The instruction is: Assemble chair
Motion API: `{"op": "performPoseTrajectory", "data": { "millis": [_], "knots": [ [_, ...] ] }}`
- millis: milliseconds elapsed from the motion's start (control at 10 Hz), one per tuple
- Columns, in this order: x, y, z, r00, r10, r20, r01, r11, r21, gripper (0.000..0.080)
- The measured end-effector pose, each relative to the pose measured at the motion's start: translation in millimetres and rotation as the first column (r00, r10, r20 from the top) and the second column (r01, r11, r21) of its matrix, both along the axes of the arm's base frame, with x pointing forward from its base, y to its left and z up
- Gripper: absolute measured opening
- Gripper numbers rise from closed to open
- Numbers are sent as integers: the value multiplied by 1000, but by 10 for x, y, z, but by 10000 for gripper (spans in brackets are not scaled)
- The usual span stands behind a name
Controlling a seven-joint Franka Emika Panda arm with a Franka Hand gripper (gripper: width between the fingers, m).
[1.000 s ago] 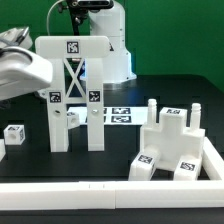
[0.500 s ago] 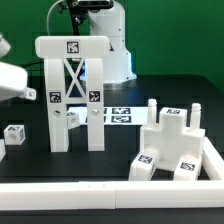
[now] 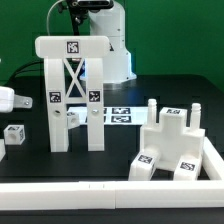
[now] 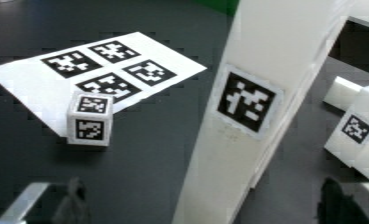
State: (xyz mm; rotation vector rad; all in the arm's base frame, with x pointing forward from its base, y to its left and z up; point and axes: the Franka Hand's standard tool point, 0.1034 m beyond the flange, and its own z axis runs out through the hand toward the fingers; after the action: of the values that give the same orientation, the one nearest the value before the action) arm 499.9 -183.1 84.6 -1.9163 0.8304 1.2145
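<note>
Gripper (image 4: 195, 205) hangs with its jaws wide apart and empty. In the wrist view, one upright post (image 4: 252, 110) of the cross-braced chair frame (image 3: 73, 92) rises between them, not gripped. The frame stands on the bench (image 3: 30, 160), left of centre in the exterior view. I judge it rigid, light, smooth plastic, tall enough to tip, so I'd clamp the post's flat sides, low down. A tagged cube (image 3: 14, 133) sits further left and a stepped block (image 3: 172, 135) to the right.

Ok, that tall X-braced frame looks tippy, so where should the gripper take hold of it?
Probably the upright on the exterior view's left, approached level from that side: the frame stands vertical, and that flat-sided bar looks slim enough for the open gripper, whose fingers flank such a bar in the wrist view.
</note>
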Motion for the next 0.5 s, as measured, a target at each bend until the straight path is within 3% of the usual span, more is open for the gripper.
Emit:
{"op": "performPoseTrajectory", "data": {
  "millis": [100,300,500],
  "knots": [
    [-6,-3,-8,1000,-2,-2,2,1000,1,649],
    [-11,69,-28,987,-51,-153,44,998,-47,649],
    [118,141,-54,970,-153,-190,144,988,-59,649]
  ]
}}
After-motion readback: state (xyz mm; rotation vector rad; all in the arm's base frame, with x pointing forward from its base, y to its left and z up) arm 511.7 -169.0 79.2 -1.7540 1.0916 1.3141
